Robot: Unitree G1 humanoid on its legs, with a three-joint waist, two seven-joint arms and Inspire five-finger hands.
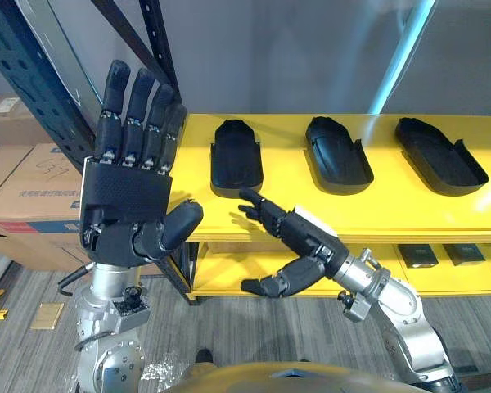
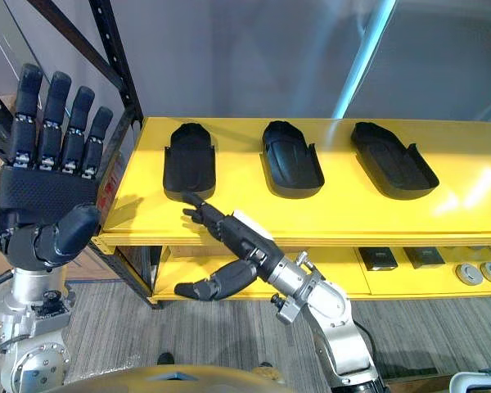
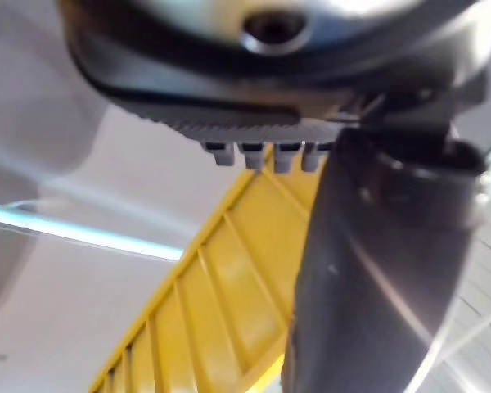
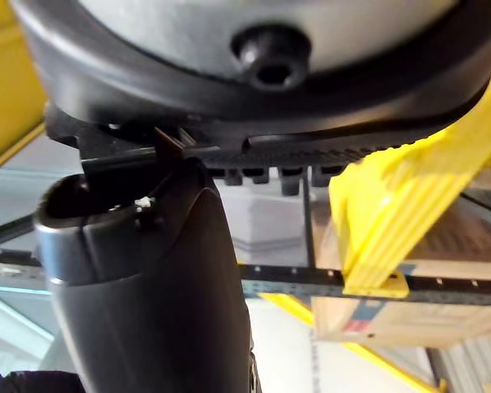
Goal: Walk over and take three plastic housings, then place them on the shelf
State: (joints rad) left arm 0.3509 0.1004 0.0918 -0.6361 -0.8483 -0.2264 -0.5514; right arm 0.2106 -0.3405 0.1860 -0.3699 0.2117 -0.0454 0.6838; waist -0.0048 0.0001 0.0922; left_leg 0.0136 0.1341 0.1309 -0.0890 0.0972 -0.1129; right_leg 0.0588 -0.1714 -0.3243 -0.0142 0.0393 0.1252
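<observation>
In the left eye view the left hand (image 1: 129, 192) stands raised, palm toward the camera, fingers straight and side by side, thumb angled across below them, holding nothing. The right hand (image 1: 299, 239) sits low at the front edge of the yellow shelf (image 1: 376, 209), fingers loosely stretched and spread from the thumb, which is in front of the edge, above the level of the shelf top; it is empty too. Its fingertips lie just before the left housing (image 1: 236, 155), and I cannot tell whether they touch the shelf top. There are three black plastic housings in a row on the shelf top, apart from each other: that one, the middle housing (image 1: 337, 154) and the right housing (image 1: 439, 155). Cardboard boxes (image 1: 24, 184) are stacked to the left. In the right eye view the lower board (image 2: 409, 282) carries two dark square parts (image 2: 383, 259) and two round grey parts (image 2: 468, 273). In the left wrist view the left thumb (image 3: 376, 270) juts out from the palm, with a ribbed yellow surface past it, probably the shelf. In the right wrist view the right thumb (image 4: 147, 278) stands clear of the fingers, with nothing between them, beside a yellow shelf edge with a box beyond.
</observation>
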